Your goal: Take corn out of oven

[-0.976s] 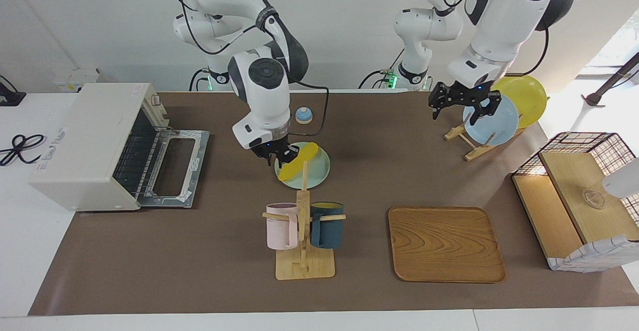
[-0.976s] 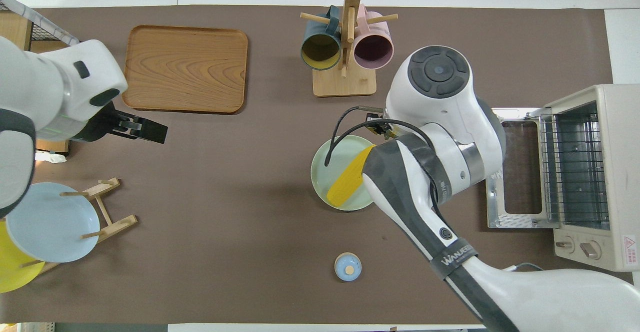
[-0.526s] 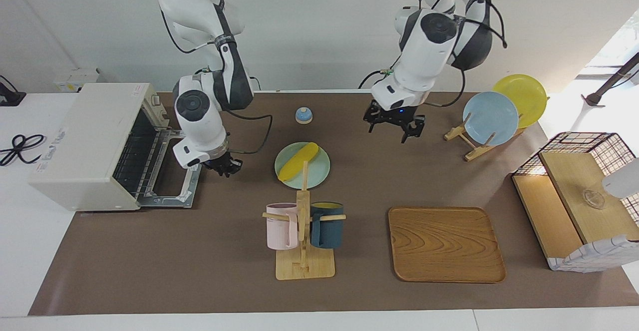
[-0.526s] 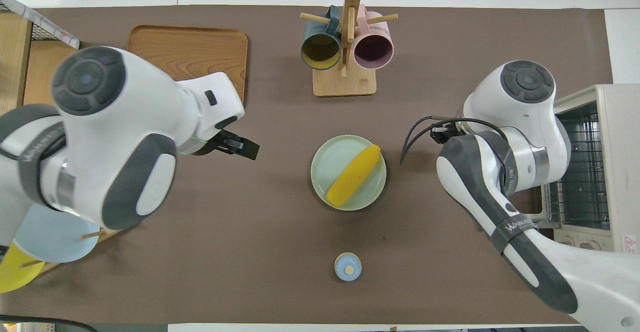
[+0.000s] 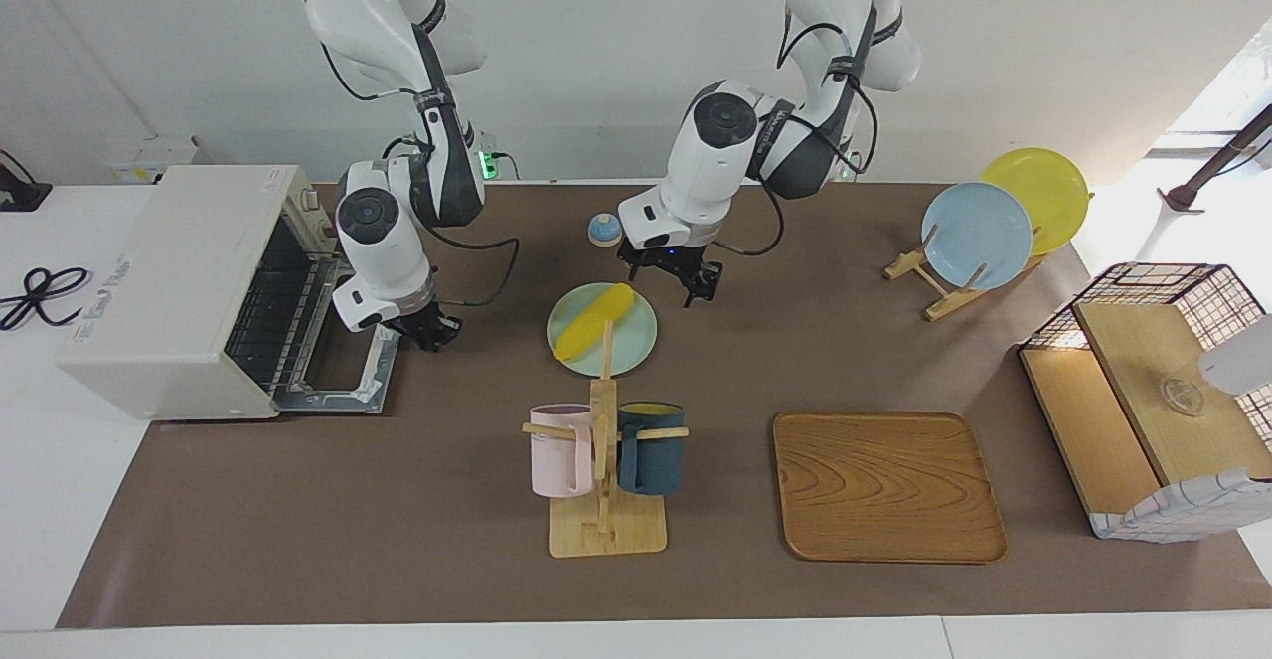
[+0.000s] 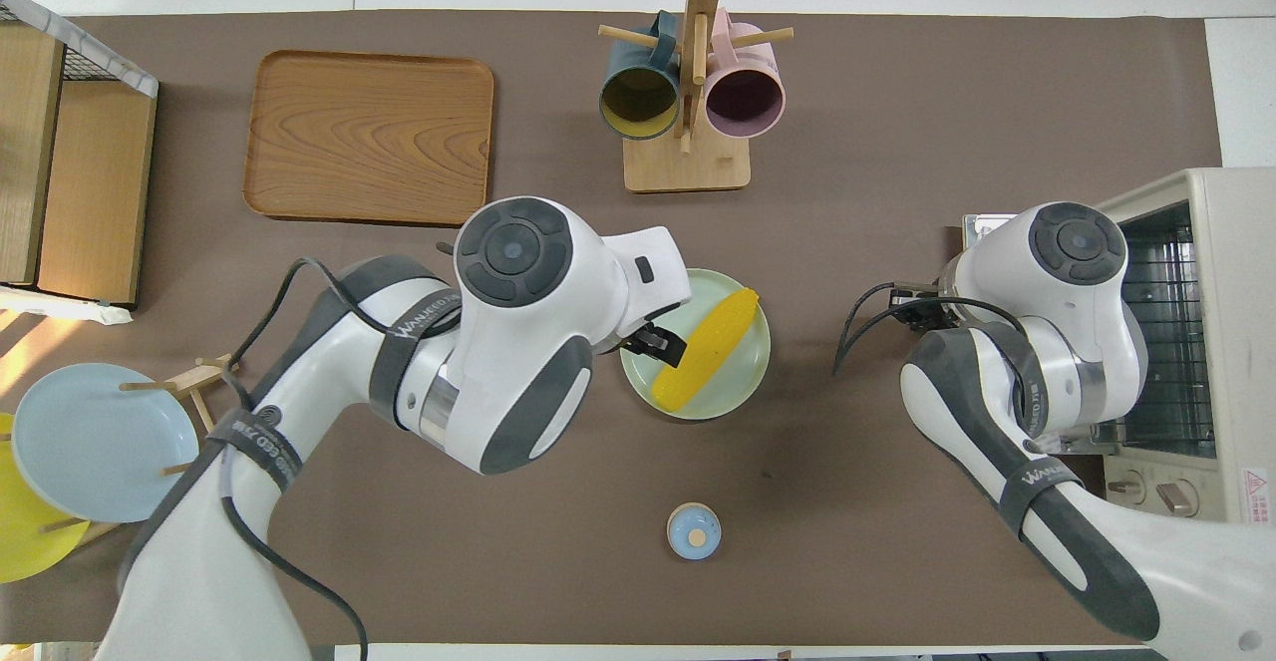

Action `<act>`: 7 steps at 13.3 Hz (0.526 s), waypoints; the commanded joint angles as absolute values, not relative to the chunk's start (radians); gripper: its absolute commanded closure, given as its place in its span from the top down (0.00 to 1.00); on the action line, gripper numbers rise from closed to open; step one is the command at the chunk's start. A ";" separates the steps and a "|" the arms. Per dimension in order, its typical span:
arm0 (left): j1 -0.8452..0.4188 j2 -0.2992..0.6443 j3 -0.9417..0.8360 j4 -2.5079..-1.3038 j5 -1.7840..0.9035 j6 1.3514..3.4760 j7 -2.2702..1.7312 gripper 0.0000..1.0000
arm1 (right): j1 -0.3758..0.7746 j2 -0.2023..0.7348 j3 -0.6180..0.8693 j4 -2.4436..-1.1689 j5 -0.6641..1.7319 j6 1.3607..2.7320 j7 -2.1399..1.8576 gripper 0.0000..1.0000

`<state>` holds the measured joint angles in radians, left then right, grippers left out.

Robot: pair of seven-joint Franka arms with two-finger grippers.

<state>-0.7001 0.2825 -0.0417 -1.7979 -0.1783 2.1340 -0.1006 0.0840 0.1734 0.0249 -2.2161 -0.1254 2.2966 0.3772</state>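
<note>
The yellow corn (image 5: 593, 321) lies across a light green plate (image 5: 636, 346) in the middle of the table, out of the oven; it also shows in the overhead view (image 6: 710, 349). The cream-white oven (image 5: 169, 271) stands at the right arm's end with its glass door (image 5: 348, 341) dropped open and its rack bare. My right gripper (image 5: 430, 333) hangs low over the mat beside the door's corner, apart from the corn. My left gripper (image 5: 668, 281) is open and empty, over the plate's edge on the left arm's side, close to the corn's tip.
A mug rack (image 5: 604, 460) with a pink and a dark blue mug stands just beside the plate, farther from the robots. A wooden tray (image 5: 884, 485), a plate rack (image 5: 979, 237), a wire-and-wood basket (image 5: 1153, 391) and a small blue bell (image 5: 604, 230) are also on the table.
My right gripper let go of the corn on the green plate and moved to the oven door. My left gripper swept from the plate rack to the green plate.
</note>
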 commanded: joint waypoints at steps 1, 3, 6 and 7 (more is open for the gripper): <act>-0.761 0.353 -0.025 -1.784 -0.195 2.204 -0.124 1.00 | 0.052 0.138 0.035 -2.249 -0.178 2.293 0.368 0.02; -0.787 0.377 -0.025 -1.779 -0.196 2.238 -0.144 1.00 | 0.051 0.137 0.035 -2.252 -0.184 2.292 0.368 0.00; -0.828 0.414 -0.025 -1.773 -0.198 2.278 -0.169 1.00 | 0.049 0.137 0.035 -2.252 -0.241 2.275 0.368 0.00; -0.830 0.417 -0.023 -1.773 -0.196 2.290 -0.169 1.00 | 0.049 0.137 0.035 -2.250 -0.265 2.267 0.367 0.00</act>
<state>-0.8032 0.3959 -0.0419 -1.7902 -0.1792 2.2595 -0.1571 0.0669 0.1652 0.0240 -2.2276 -0.2201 2.2812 0.3772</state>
